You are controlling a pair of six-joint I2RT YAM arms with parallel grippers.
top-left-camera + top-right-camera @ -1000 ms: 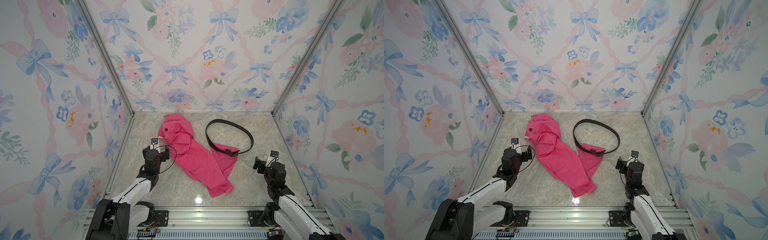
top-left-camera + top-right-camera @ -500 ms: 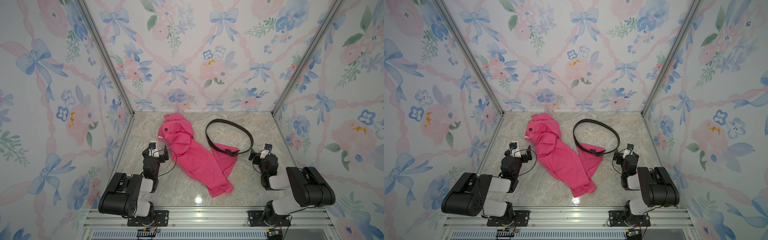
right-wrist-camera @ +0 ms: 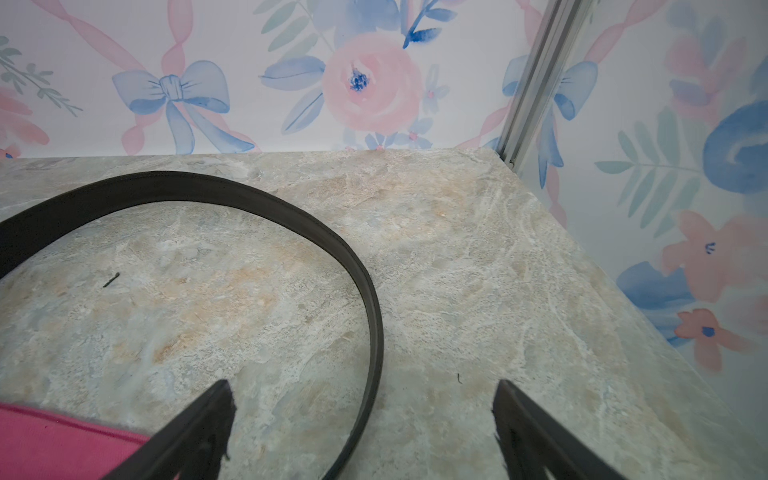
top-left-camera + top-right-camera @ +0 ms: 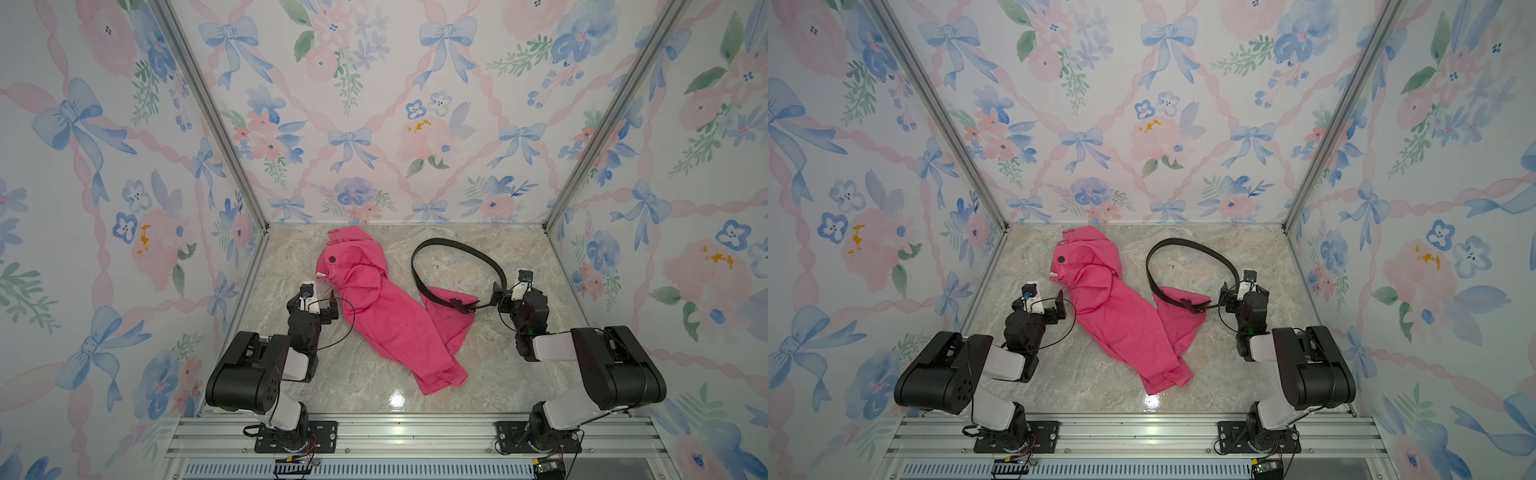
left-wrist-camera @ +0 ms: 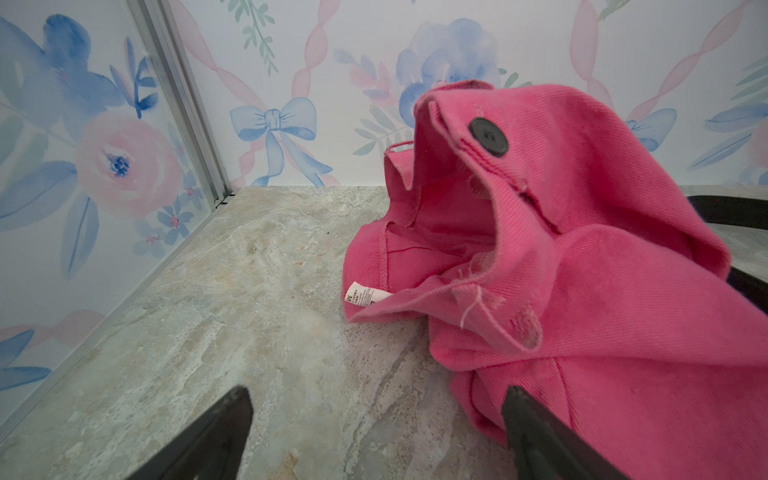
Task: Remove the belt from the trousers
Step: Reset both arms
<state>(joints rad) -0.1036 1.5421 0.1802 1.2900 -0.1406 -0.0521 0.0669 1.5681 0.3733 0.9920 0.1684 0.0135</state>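
On the marbled tabletop (image 4: pixel 490 374), inside the floral-papered enclosure, both top views show the same layout.

- Trousers (image 4: pixel 390 320): hot-pink, crumpled, lying diagonally. Waist end toward the back wall, left of centre; legs run toward the front rail. Dark round waist button (image 5: pixel 488 137) faces up. In the left wrist view the waistband gapes open and a pale inner label (image 5: pixel 365 297) shows at its lower edge.
- Belt (image 4: pixel 451 243): black strap, lying to the right of the trousers in an open loop on the bare table. None of it passes through the waistband. Buckle end (image 4: pixel 463 308) rests across the hem area of one leg; the rest of the loop touches only the table.
- Left gripper (image 4: pixel 314 296): low, just beside the waist end of the trousers, jaws spread wide, nothing between them. In the left wrist view one finger (image 5: pixel 540 436) overlaps the pink cloth; contact cannot be told.
- Right gripper (image 4: pixel 515 289): low, at the right side of the belt loop, jaws spread wide, holding nothing. In the right wrist view the strap curves down between the two fingers; contact cannot be told.
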